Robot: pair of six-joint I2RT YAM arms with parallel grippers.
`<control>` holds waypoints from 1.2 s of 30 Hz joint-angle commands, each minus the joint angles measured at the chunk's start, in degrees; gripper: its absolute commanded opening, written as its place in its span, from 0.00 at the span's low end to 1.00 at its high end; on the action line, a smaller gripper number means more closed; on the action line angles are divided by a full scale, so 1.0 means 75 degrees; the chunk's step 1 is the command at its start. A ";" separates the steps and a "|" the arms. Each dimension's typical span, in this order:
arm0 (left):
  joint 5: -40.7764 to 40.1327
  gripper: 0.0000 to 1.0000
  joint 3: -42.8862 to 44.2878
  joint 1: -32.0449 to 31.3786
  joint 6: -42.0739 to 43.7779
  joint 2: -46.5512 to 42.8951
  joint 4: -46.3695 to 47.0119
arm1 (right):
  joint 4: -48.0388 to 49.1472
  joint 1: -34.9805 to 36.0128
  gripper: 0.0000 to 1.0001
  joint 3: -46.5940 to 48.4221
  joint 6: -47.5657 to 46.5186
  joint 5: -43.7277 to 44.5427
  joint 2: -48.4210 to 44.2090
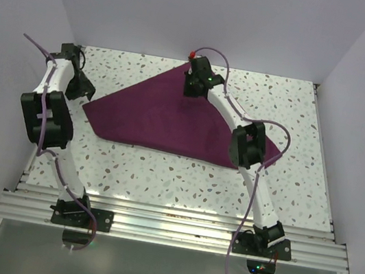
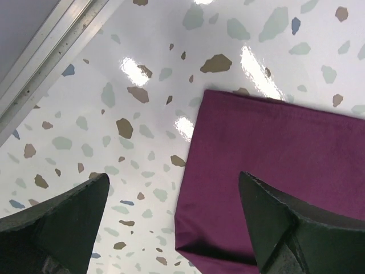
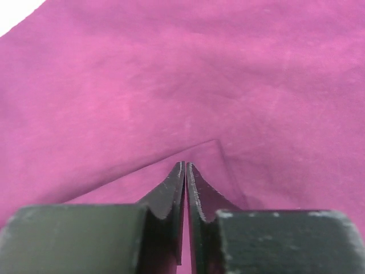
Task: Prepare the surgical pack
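Surgical pack lies folded into a triangle mid-worktop. Right gripper jaws all but closed, just above the folded-over corner at the far edge, likely to set the fold. Left gripper gapes wide, empty, hovering over the pack's left corner, probably next grab

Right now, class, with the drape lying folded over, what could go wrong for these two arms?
The right gripper is shut at a fold corner of the purple drape. If it grips only the top layer, or nothing, a pull could undo the fold. The left gripper hangs open, one finger above the drape's corner, the other above the terrazzo table; closing there may bunch the edge or miss.
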 commanded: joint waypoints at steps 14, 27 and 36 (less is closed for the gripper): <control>0.2372 0.76 -0.0549 0.0562 0.1262 0.0221 0.1636 | -0.0385 -0.0024 0.00 -0.0250 0.0402 -0.1090 0.0033; 0.2197 0.62 -0.0410 0.0691 0.1415 0.0993 0.1766 | -0.0385 -0.0024 0.00 -0.0133 0.0449 -0.1184 0.0385; 0.2220 0.56 -0.0164 0.0750 0.1508 0.1532 0.1872 | -0.0420 -0.0012 0.00 -0.0121 0.0461 -0.1231 0.0502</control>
